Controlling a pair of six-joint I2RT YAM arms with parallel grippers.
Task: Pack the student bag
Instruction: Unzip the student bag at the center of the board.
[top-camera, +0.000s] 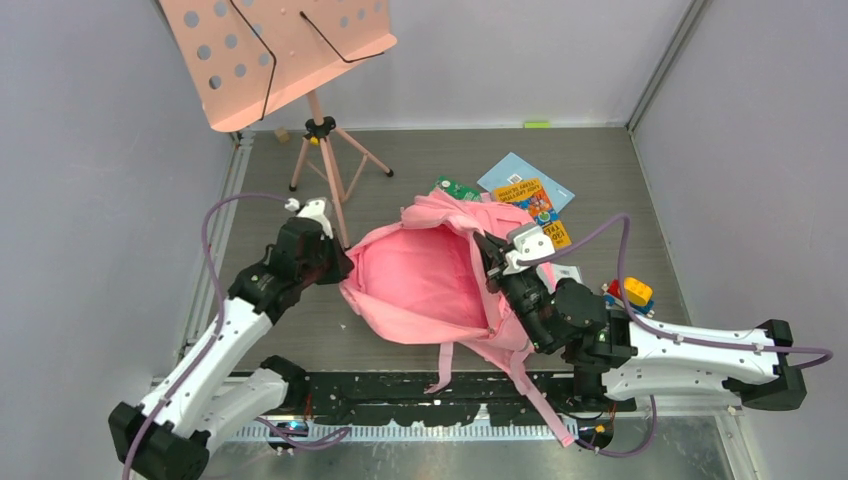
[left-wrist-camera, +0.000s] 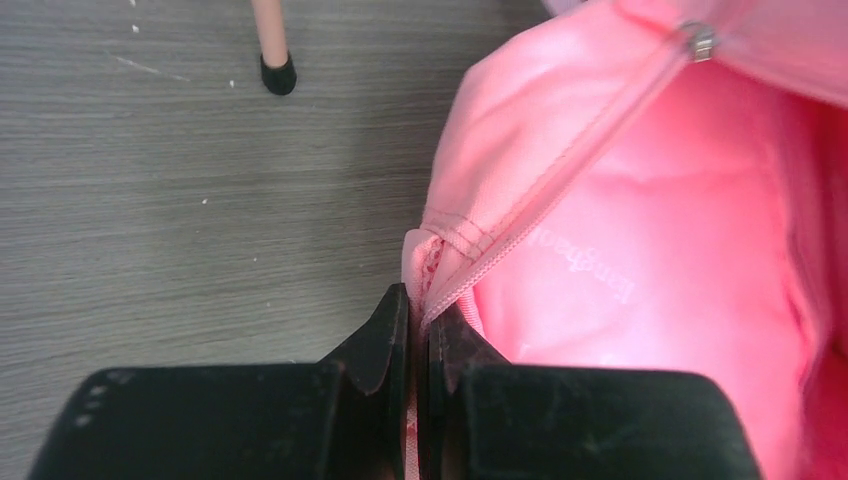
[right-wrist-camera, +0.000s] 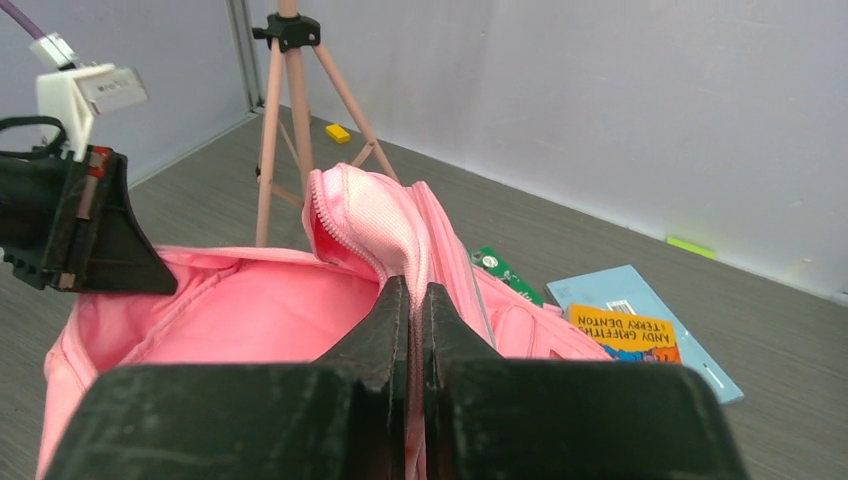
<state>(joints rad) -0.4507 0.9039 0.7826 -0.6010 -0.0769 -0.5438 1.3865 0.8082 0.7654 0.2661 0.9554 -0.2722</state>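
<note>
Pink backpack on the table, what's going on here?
Both arms are holding the large soft pink fabric backpack open. The left tool is shut on the zipper edge at its left side, the right tool on the rim at its right side. The main compartment looks empty. A pale blue flat book and an orange paperback book lie on the table beyond it, not yet packed.

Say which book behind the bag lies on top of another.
The orange book: it rests on the light blue one; the green one lies on the table.
</note>
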